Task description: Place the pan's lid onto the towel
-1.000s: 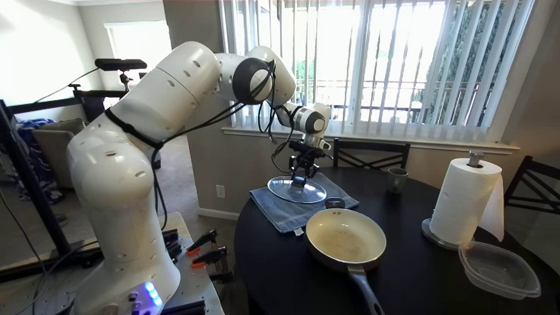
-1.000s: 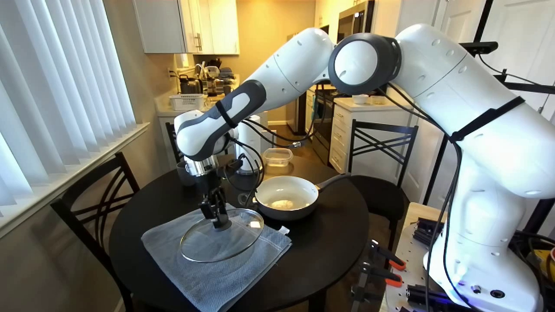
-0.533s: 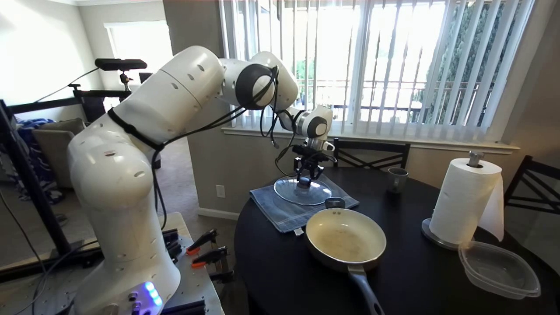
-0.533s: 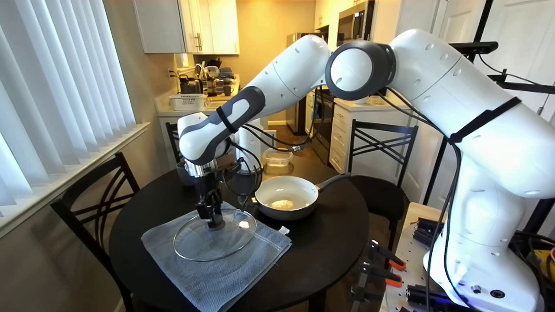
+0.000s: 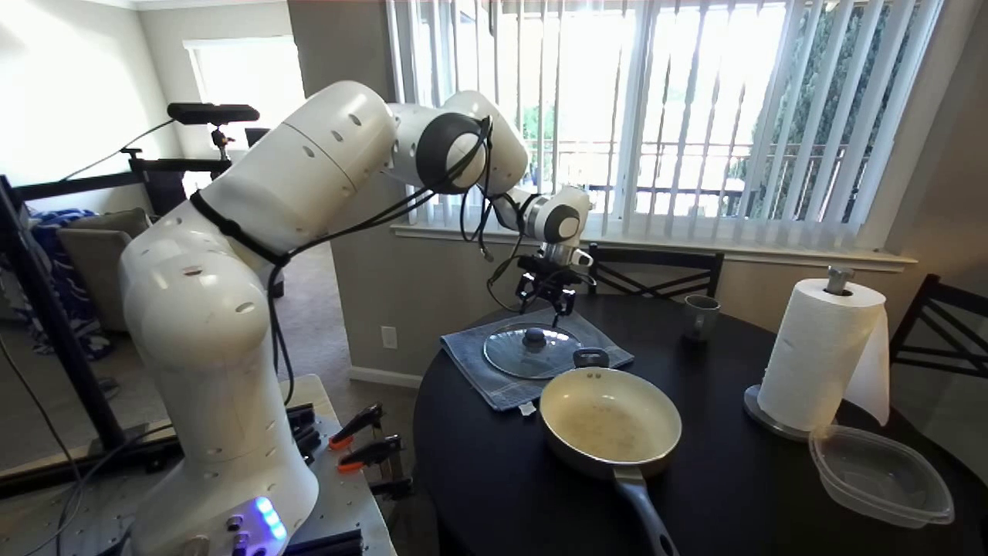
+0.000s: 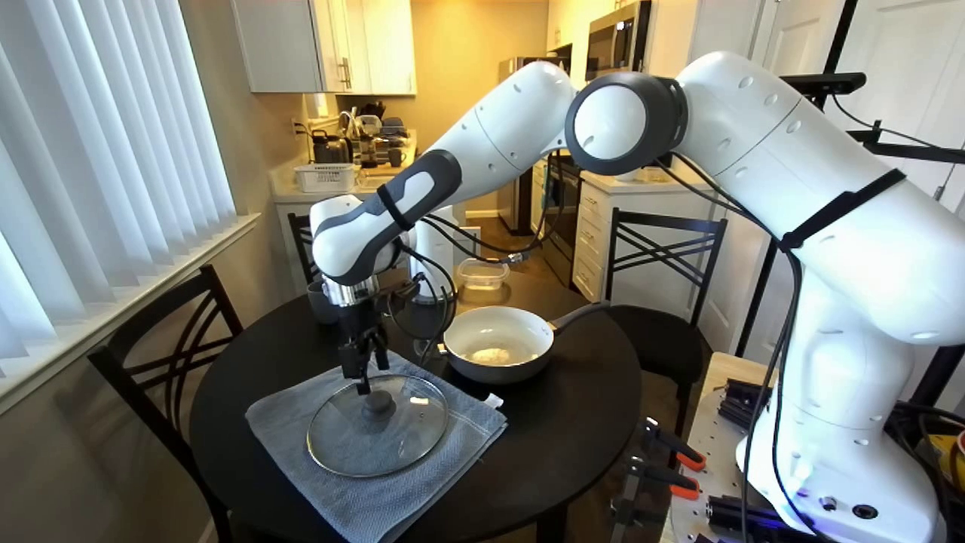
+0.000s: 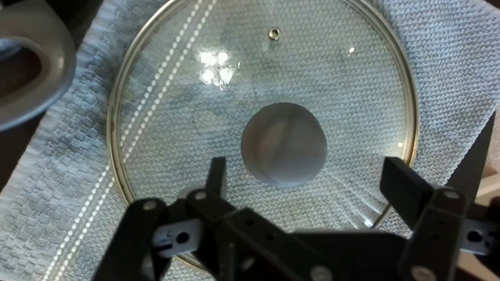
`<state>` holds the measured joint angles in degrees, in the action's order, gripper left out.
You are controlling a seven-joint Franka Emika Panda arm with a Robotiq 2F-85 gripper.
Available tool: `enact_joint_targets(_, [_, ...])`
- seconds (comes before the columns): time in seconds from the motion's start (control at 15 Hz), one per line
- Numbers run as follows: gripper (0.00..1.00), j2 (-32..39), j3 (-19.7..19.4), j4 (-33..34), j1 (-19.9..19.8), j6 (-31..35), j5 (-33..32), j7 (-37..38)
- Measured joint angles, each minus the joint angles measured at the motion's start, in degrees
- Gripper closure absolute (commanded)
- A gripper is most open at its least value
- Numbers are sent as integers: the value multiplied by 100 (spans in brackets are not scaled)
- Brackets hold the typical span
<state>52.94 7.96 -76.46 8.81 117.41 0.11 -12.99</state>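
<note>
The glass lid lies flat on the blue-grey towel, its dark knob upward. In the wrist view the metal-rimmed lid has cloth around much of it, and the towel shows through the glass. My gripper stands open, its two fingers spread wide to either side of the knob's line. In both exterior views the gripper is just above and slightly behind the knob, with nothing in its grip. Beside the towel sits the pan, uncovered, cream inside.
The pan's small loop handle comes close to the towel's edge. On the dark round table also stand a grey mug, a paper towel roll and a clear plastic container. A chair stands by the window.
The lid was held by its knob and tilted above the towel; it came down and now lies flat. The fingers have opened and let go of the knob.
</note>
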Motion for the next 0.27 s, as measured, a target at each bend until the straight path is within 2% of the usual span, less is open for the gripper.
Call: enact_joint_targets(0.27, [0,-5,16,1,-40,-26,0,-4])
